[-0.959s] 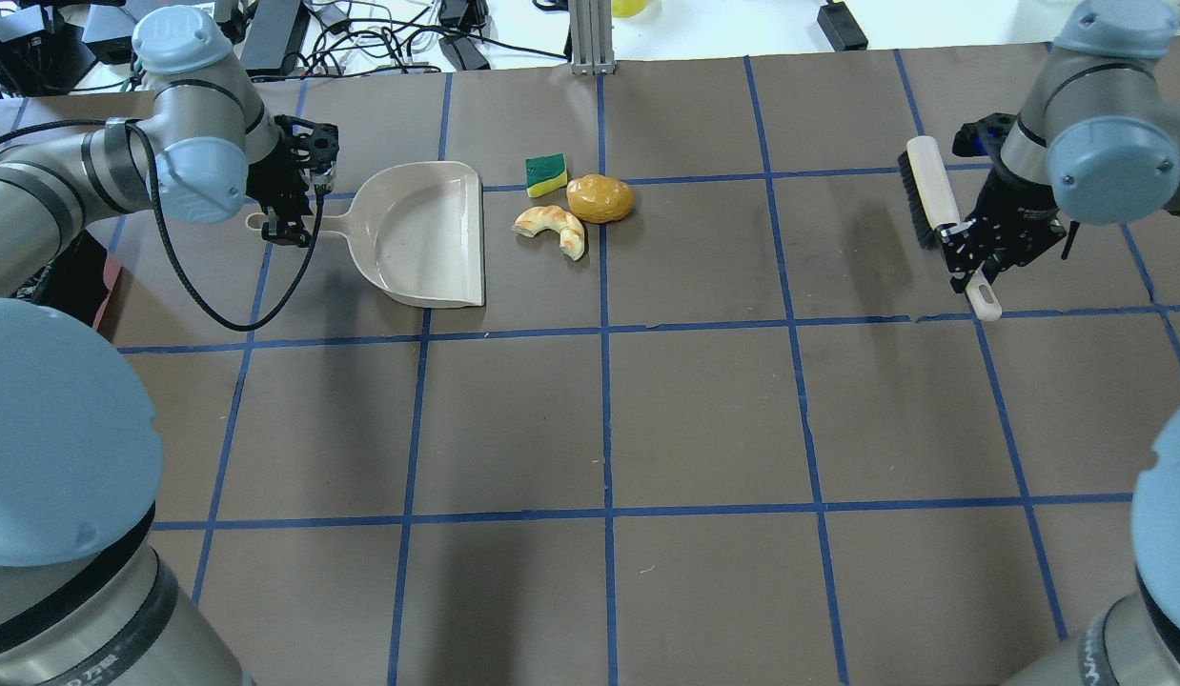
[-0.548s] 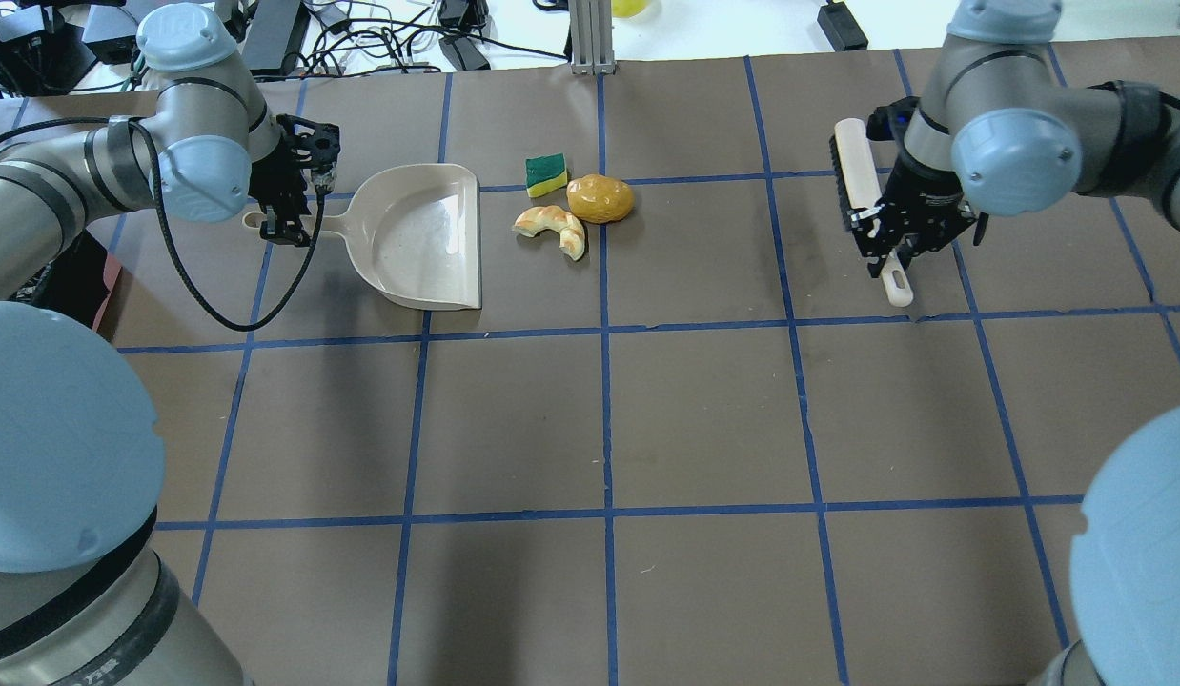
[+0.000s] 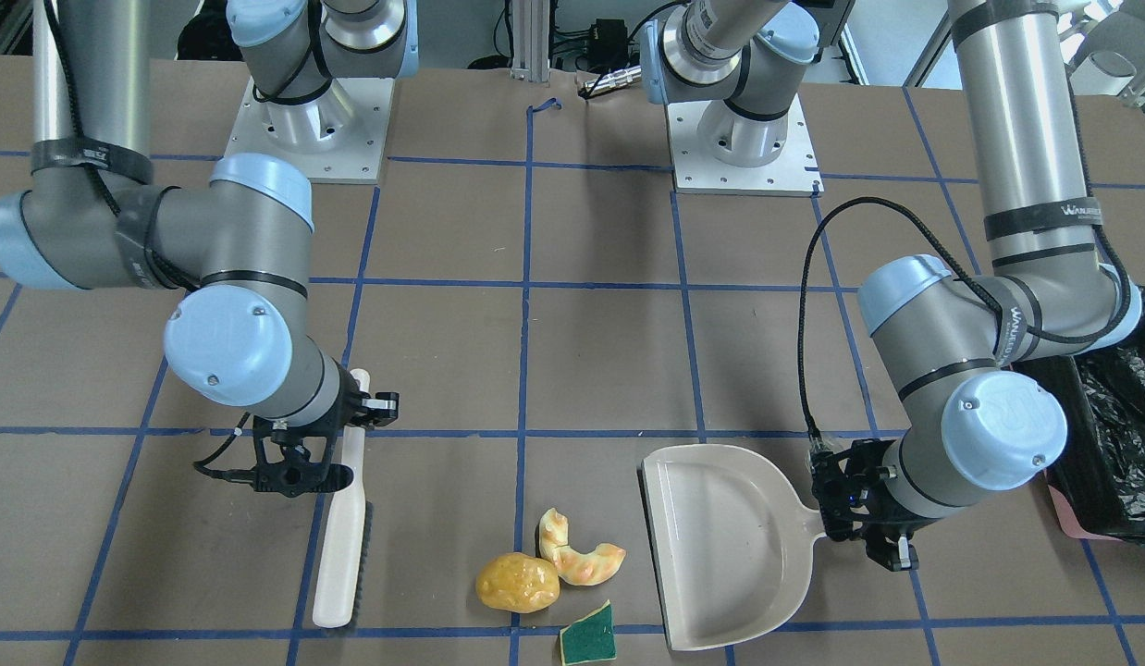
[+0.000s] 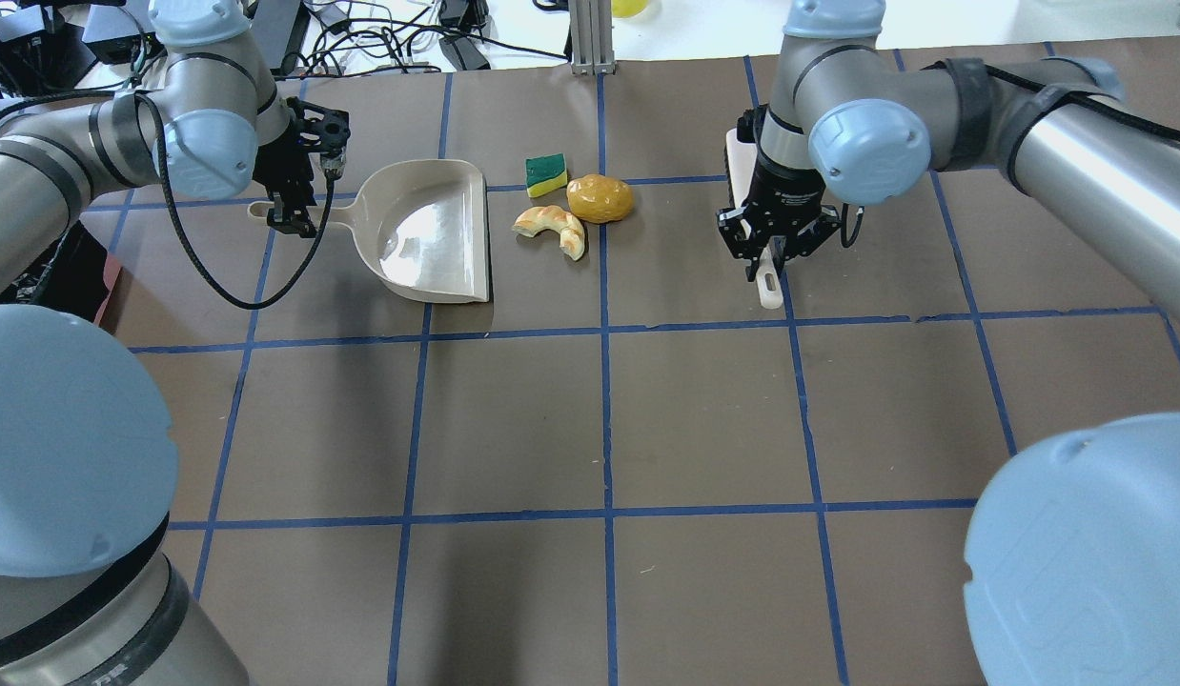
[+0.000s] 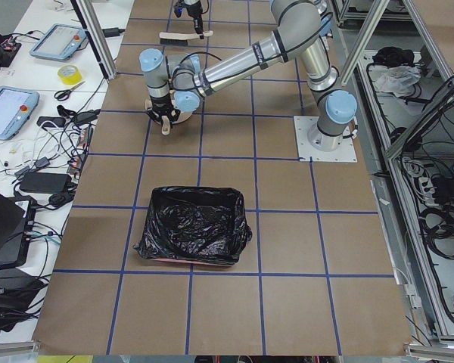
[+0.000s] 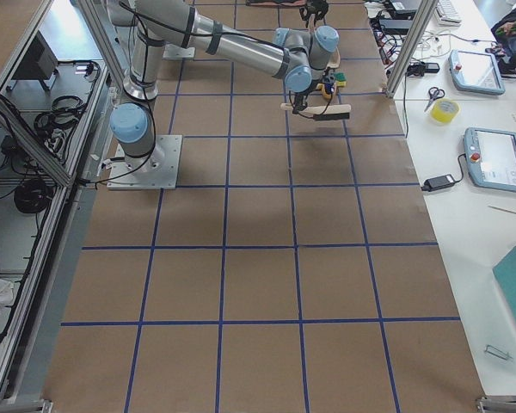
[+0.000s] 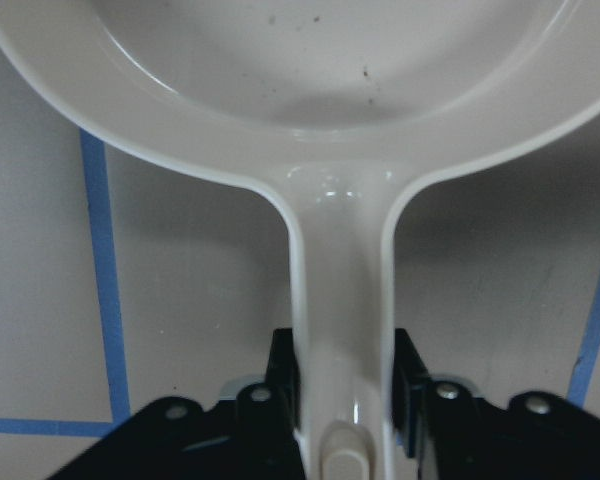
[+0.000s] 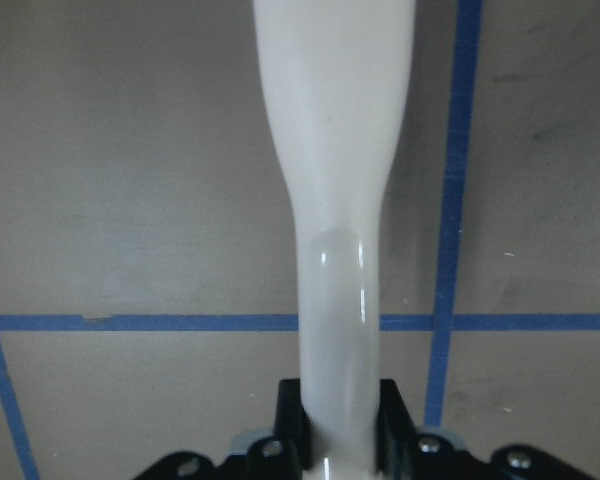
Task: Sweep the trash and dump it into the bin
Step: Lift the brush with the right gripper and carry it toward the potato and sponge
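Item location: potato-like lump (image 4: 600, 199), croissant-like piece (image 4: 552, 229) and sponge wedge (image 4: 545, 174) lie clustered on the surface (image 4: 704, 419), between the dustpan (image 4: 428, 238) mouth and the brush (image 3: 339, 555).
Dump target: bin (image 5: 193, 224) sits well apart from the cluster, at the robot's left end of the surface.
Left grasp: left hand (image 7: 342, 385) clamped on the dustpan handle.
Right grasp: right hand (image 8: 338, 415) clamped on the brush handle.
Item handling: judged light. The glossy rounded lump may roll, the curved piece may pivot, and the soft matt sponge may drag. Push with the bristles; do not grasp.
Materials: dustpan is smooth, rigid beige plastic with a flat lip. Brush has a pale back and dark bristles. Bin liner is crinkly, glossy black film.
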Controlling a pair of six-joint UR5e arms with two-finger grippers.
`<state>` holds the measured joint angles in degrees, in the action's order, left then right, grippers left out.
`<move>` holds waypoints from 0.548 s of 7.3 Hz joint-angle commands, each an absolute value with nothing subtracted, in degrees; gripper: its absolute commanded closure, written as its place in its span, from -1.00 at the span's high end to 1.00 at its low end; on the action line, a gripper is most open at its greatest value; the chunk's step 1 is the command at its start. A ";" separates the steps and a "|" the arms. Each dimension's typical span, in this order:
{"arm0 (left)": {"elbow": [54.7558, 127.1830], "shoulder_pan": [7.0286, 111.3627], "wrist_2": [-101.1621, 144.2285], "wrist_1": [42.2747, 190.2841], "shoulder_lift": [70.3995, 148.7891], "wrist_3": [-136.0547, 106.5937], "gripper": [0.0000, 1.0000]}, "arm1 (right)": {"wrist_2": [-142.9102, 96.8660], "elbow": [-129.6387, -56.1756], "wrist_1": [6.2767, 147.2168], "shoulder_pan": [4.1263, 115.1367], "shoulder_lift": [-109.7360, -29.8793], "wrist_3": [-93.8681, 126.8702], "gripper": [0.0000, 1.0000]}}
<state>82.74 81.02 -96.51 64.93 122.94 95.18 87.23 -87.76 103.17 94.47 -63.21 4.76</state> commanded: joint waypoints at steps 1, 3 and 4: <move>82.26 81.30 -97.21 65.74 123.13 94.66 -0.79 | 85.53 -83.60 101.35 97.11 -60.83 9.73 -1.00; 82.27 81.39 -97.29 65.74 123.22 94.66 -0.79 | 85.17 -80.87 100.99 99.74 -57.67 14.12 -1.00; 82.27 81.39 -97.38 65.74 123.40 94.57 -0.79 | 83.51 -79.82 100.38 100.36 -56.44 15.46 -1.00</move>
<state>82.27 81.37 -97.30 65.73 123.26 94.64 84.95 -81.31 100.97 99.22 -58.23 13.15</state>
